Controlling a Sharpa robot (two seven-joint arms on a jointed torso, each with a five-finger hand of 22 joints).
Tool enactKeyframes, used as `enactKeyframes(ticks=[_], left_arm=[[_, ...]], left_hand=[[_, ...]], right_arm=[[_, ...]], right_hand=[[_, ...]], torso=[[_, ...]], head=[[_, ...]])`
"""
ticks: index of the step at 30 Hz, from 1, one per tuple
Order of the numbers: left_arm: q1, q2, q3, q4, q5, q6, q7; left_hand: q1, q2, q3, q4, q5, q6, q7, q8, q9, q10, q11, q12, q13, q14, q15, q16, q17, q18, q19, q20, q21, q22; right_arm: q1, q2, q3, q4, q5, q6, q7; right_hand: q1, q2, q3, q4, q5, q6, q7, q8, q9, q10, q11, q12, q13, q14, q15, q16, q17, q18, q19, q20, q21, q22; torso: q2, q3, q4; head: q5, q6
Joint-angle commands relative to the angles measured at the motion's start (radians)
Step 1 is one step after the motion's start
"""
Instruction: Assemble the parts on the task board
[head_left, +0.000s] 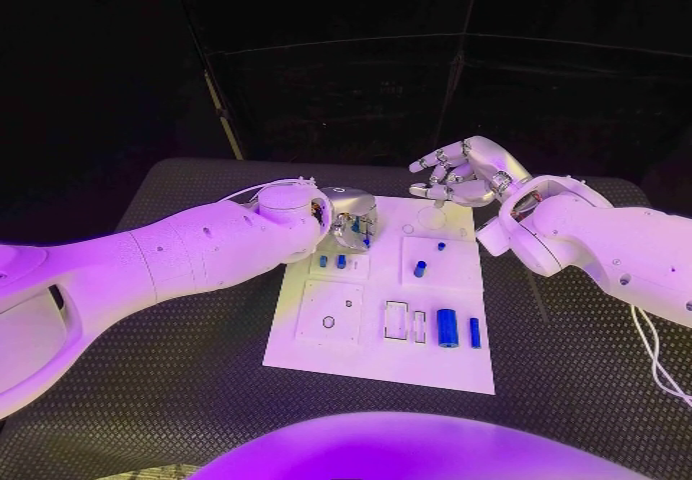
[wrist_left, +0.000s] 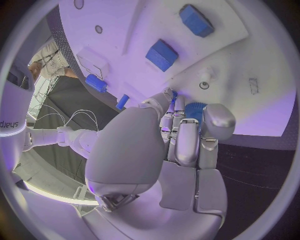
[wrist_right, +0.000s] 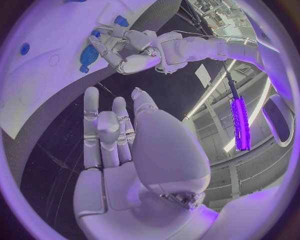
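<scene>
The left hand (head_left: 351, 222) pinched a blue part (wrist_left: 194, 111) in curled fingers over the task board (head_left: 378, 362)'s far-left corner, while the right hand (head_left: 462, 172) hovered beyond the board's far edge, fingers loosely spread, holding nothing.

You have a black table (head_left: 173, 400) with rounded far corners, and its top is covered in a fine diamond-pattern grip texture. The same dark textured top appears in the left wrist view (wrist_left: 256, 165) and in the right wrist view (wrist_right: 53, 145). Near the table's right edge, a thin white cable (head_left: 652, 345) runs in loops over the surface. Behind the far edge you see a dark backdrop, with a pale slanted bar (head_left: 216, 100) standing in front of it.
</scene>
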Motion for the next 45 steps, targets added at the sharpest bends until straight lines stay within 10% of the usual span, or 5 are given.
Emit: enactKeyframes(ticks=[1,19,45], left_arm=[[-0.002,-0.011,-0.001,0.013,-0.007,-0.042,0.010],[-0.004,-0.111,0.050,0.118,0.036,-0.088,0.011],[-0.023,-0.166,0.054,0.105,0.094,0.000,-0.020]], left_hand=[[0.002,-0.004,0.011,-0.001,0.002,0.008,0.001,-0.008,-0.002,0.010,0.000,-0.008,-0.002,0.034,-0.006,0.003,-0.003,-0.015,0.003,-0.003,0.005,0.003],[-0.019,-0.021,0.025,0.001,0.002,0.012,0.006,-0.023,-0.007,0.021,0.005,-0.035,-0.008,0.033,-0.003,0.006,-0.008,-0.015,0.001,0.000,0.009,0.010],[-0.034,-0.034,0.028,0.004,0.002,0.015,0.006,-0.031,-0.010,0.028,0.005,-0.048,-0.008,0.031,-0.003,0.004,-0.016,-0.014,-0.001,0.001,0.008,0.012]], right_arm=[[0.002,0.001,0.001,0.002,0.003,0.005,0.010],[0.002,0.001,0.001,-0.003,0.003,0.007,0.013],[0.001,0.001,0.000,-0.011,0.003,0.008,0.012]], right_hand=[[0.002,0.002,0.000,0.005,0.000,-0.004,-0.001,0.005,0.000,-0.008,-0.001,0.004,-0.002,-0.001,0.000,-0.004,0.001,0.005,0.006,0.000,-0.005,-0.001],[0.002,0.002,0.000,0.005,0.000,-0.004,-0.001,0.005,0.000,-0.008,-0.001,0.004,-0.002,-0.001,0.000,-0.004,0.001,0.005,0.006,0.000,-0.005,-0.001],[0.001,0.004,0.000,0.006,0.003,-0.003,-0.001,0.005,0.000,-0.008,-0.001,0.005,-0.002,0.000,0.000,-0.005,0.001,0.005,0.007,0.000,-0.006,-0.001]], torso=[[0.000,-0.0002,0.0008],[0.000,0.0006,0.0011],[-0.001,0.0007,-0.0012]], head=[[0.000,0.003],[0.005,0.009],[0.013,0.010]])
